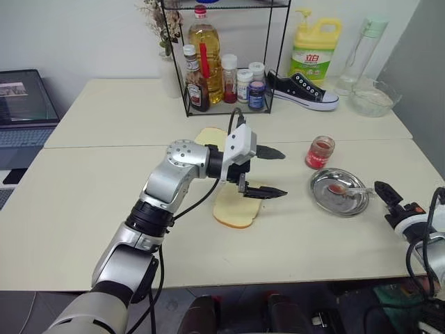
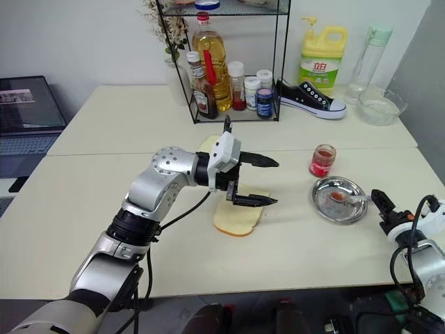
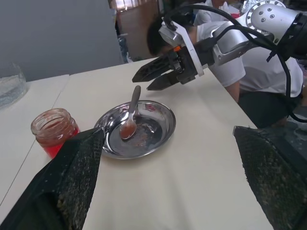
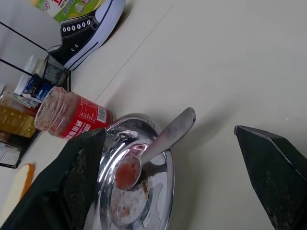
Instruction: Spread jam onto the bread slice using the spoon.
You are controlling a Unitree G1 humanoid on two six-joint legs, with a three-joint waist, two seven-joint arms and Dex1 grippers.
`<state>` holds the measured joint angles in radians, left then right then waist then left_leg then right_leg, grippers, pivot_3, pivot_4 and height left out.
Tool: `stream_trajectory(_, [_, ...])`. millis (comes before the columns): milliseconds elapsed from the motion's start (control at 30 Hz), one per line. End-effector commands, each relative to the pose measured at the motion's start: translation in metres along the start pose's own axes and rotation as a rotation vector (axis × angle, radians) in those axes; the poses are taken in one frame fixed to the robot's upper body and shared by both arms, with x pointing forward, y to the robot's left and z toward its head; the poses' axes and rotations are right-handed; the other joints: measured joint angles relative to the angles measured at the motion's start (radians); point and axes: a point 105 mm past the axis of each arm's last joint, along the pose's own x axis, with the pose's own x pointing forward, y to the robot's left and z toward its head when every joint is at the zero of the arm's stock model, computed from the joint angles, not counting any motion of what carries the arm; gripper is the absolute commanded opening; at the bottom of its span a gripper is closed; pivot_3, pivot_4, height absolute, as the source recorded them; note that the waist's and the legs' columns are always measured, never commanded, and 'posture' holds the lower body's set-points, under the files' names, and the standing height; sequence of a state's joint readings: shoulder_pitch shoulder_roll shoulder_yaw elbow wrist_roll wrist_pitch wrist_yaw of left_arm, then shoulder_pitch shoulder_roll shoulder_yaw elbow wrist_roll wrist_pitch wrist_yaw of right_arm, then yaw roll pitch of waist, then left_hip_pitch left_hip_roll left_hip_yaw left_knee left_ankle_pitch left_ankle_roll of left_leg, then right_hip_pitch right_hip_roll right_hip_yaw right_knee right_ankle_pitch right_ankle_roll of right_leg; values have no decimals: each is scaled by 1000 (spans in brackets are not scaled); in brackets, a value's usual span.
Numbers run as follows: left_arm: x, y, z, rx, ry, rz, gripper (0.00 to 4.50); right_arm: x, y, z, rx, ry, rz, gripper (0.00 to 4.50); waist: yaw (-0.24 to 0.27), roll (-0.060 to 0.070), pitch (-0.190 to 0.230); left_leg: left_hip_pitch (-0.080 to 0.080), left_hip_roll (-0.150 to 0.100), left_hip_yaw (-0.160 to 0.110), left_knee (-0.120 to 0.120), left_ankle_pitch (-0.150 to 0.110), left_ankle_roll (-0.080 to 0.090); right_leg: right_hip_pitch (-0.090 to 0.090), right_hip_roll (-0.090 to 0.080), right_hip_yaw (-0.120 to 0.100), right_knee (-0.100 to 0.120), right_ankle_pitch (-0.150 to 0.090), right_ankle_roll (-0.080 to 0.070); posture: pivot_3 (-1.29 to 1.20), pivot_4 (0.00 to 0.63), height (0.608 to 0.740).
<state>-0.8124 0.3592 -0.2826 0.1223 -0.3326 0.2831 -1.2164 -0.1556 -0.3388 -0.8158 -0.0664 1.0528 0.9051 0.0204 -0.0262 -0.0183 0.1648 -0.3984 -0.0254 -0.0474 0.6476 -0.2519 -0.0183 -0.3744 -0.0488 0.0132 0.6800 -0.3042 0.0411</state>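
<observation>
On the surface [image 1: 83, 209], the bread slice [image 1: 235, 211] lies near the middle, with a second slice [image 1: 211, 136] behind it, before the wire rack [image 1: 226, 56] of bottles. To the right, the steel plate [image 1: 339, 191] is set with the spoon [image 1: 346, 189] in it, handle over the right rim, and the jam jar [image 1: 320, 152] stands just behind-left of the plate. A shoe [image 1: 302, 90], a detergent jug [image 1: 315, 50] and a glass bowl [image 1: 375, 97] are placed along the far right edge.

A pale cream counter [image 1: 90, 209], made of two tops pushed together with a seam between them, stands against a plain white wall [image 1: 83, 35]. A black wire shelf [image 1: 226, 56] sits at its far edge. A grey panel [image 1: 417, 62] closes the right side, and a laptop [image 1: 24, 104] rests off to the left.
</observation>
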Motion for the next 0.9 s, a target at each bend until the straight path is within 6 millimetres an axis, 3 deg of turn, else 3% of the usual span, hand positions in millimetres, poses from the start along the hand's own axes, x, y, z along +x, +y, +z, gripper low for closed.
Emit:
stream_trajectory(33, [-2,1,10,37,-24,22,4488,8,1,11,18,-41,21,4500,0,0,0,0,0,0,0,0,0,0,0,0,0,0,0,0,150,740])
stream_trajectory(600, [-1,4,11,36,-12,43,4488,35,2,-1,76,-25,42,4500,-2,0,0,0,0,0,0,0,0,0,0,0,0,0,0,0,150,740])
stream_trajectory(700, [-1,4,12,39,-10,43,4500,34,2,0,89,-32,45,3897,-1,0,0,0,0,0,0,0,0,0,0,0,0,0,0,0,150,740])
stream_trajectory(900, [-1,4,12,40,-9,41,4500,31,3,-7,90,-17,57,1669,-1,0,0,0,0,0,0,0,0,0,0,0,0,0,0,0,150,740])
